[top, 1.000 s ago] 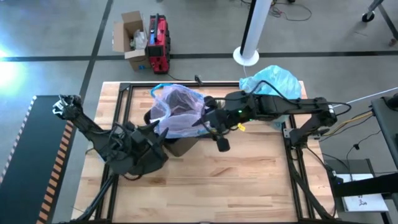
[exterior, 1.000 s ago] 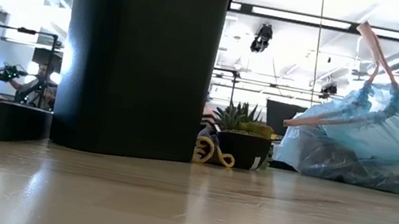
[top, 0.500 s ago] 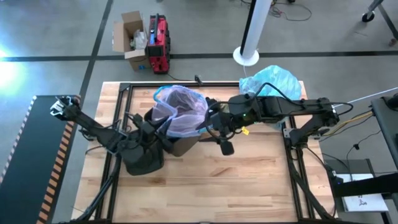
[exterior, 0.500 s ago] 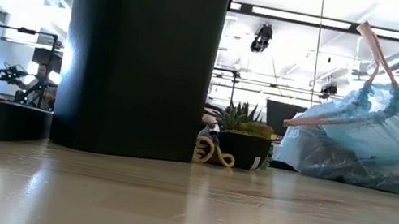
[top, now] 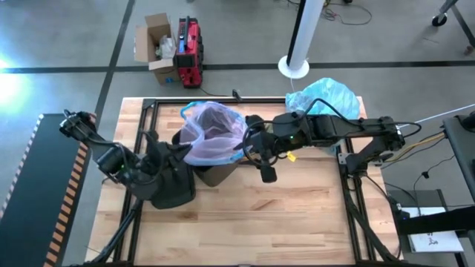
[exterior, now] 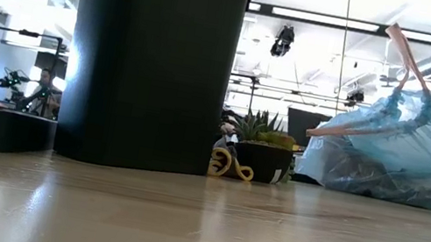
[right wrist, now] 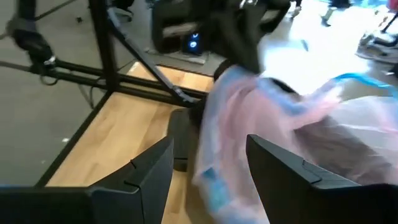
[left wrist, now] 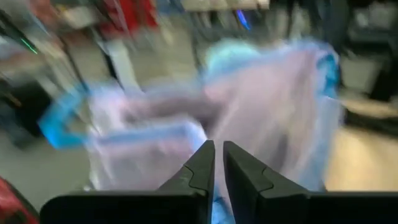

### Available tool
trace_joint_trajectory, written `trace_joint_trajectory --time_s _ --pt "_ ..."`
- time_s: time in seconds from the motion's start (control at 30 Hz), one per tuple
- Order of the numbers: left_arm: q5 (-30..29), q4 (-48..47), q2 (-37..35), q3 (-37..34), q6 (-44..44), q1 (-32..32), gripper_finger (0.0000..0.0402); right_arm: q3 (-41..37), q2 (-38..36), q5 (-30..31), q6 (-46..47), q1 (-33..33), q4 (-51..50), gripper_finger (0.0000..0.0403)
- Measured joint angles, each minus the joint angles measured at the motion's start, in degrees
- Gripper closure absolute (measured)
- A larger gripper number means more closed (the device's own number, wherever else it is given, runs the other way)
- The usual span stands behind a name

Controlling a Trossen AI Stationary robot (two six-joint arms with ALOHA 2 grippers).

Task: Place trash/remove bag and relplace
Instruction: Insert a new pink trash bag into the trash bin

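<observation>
High view: a pinkish-lilac bag [top: 214, 133] is seen draped over the black bin [top: 185, 159] near the middle of the wooden table [top: 297, 215]. The left gripper [top: 180, 154] is placed at the near-left edge of that bag; in the left wrist view its fingers [left wrist: 198, 171] are seen nearly together, with blurred lilac plastic just behind them, but whether film is pinched cannot be told. The right gripper [top: 246, 142] is set at the bag's right edge; in the right wrist view its fingers [right wrist: 152, 171] stand apart, with the bag's pink plastic [right wrist: 236, 124] lying between them.

The light blue-teal bag [top: 326, 96] is seen bunched at the far right of the table, behind the right arm, and in the low view it sits full on the tabletop [exterior: 396, 157], beside a small potted plant [exterior: 257, 146].

No readable writing or brand is visible anywhere.
</observation>
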Motion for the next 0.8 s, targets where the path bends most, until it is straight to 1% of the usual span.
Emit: trace_joint_trajectory --time_s 0.07,0.17,0.27,0.33,0.4,0.63,0.8 --pt "7.4 -7.9 0.0 0.9 -8.0 0.0 0.038 0.0 0.0 1.4 0.0 0.0 0.7 0.0213" --pt "15.9 -18.6 0.6 1.6 -17.8 0.0 0.0378 0.0 0.2 1.9 0.0 -0.2 1.8 0.0213" --pt "20.1 -25.6 0.9 3.2 -24.8 0.0 0.0378 0.0 0.9 1.6 0.0 -0.2 2.3 0.0213" --pt "22.5 -28.3 1.0 4.4 -25.7 0.0 0.0378 0.0 1.4 1.6 0.0 -0.2 2.1 0.0213" --pt "23.8 -28.7 1.0 6.0 -25.7 0.0 0.0377 0.0 2.0 1.5 0.4 -0.2 2.4 0.0213" --pt "24.5 -33.5 1.9 13.1 -23.9 0.0 0.0377 -0.1 2.6 2.3 1.1 -0.3 2.6 0.0213" --pt "28.7 -38.9 2.0 13.9 -25.5 0.0 0.0377 -0.1 2.8 3.1 1.4 -0.5 2.4 0.0213"
